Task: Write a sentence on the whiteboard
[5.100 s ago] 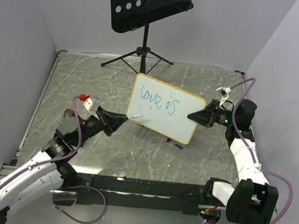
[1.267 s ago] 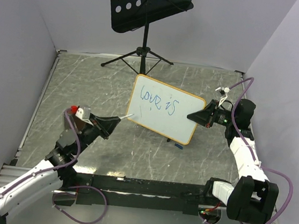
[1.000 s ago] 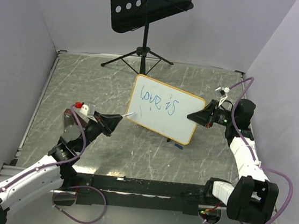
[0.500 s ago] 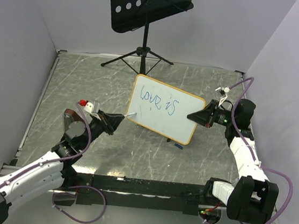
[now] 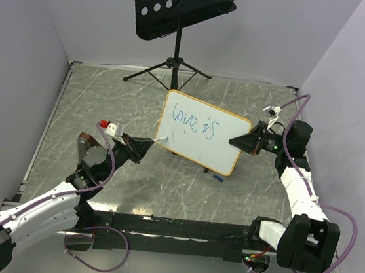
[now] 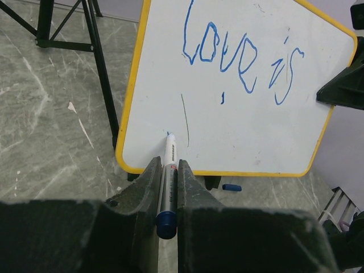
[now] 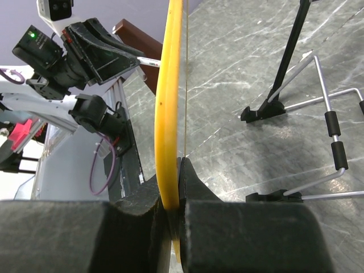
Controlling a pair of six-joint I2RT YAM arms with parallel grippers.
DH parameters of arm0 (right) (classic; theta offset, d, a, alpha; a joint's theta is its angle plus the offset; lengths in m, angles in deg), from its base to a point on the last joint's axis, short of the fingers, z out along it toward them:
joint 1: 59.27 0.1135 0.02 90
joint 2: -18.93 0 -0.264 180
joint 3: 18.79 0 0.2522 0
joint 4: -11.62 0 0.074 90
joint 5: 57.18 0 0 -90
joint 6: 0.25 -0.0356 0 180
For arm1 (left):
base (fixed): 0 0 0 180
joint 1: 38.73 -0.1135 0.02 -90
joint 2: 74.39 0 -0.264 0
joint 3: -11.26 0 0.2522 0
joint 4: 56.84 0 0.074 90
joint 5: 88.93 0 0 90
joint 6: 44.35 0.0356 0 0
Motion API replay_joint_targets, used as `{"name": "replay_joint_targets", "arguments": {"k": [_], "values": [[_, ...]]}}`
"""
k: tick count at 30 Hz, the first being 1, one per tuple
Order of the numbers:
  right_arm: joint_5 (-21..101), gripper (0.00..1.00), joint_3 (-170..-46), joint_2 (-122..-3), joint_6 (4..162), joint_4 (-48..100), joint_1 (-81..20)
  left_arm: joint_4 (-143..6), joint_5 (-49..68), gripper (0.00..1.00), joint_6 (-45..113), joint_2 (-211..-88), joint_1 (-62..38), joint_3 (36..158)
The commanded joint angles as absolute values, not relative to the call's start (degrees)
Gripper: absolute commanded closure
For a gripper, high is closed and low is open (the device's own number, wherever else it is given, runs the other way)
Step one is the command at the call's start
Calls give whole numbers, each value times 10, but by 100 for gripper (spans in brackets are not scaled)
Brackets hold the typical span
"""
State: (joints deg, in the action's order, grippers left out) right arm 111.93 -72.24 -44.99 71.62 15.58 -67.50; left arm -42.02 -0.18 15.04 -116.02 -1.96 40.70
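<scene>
The whiteboard (image 5: 202, 148) stands tilted mid-table, yellow-framed; its edge (image 7: 169, 85) fills the right wrist view. The sentence (image 5: 194, 123) reads "love is" in blue (image 6: 239, 57) along the top. My left gripper (image 5: 146, 145) (image 6: 166, 165) is shut on a white marker (image 6: 169, 154) with a blue end. The marker's tip rests at the board's lower left corner, on or just off the surface. My right gripper (image 5: 236, 141) (image 7: 172, 165) is shut on the board's right edge. A thin grey stroke (image 6: 185, 119) sits above the tip.
A black perforated music stand (image 5: 181, 4) rises behind the board, its tripod legs (image 6: 91, 34) (image 7: 296, 57) spread on the marble floor. A small blue cap (image 5: 217, 178) (image 6: 232, 187) lies under the board's lower edge. Purple walls close in left, back and right.
My left arm has shifted its wrist slightly down, and the marker tip has stayed by the board's lower left corner. The writing and the right arm are unchanged.
</scene>
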Motion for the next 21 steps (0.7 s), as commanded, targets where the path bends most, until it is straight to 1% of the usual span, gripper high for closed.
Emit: {"name": "replay_joint_targets", "arguments": {"k": [1,12,19,21], "values": [[1152,100,-735,-442,717,118,-673,-379,15,99,153,-1170,-22,429],[1152,100,-735,-442,717,118,-673,-343,29,99,144,-1194,-22,437],[1153,100,-735,-441,717,118,-673,-346,13,99,153,-1194,-22,448],[1153,100,-735,-441,717,118,-673,-351,-13,99,156,-1188,-22,448]]}}
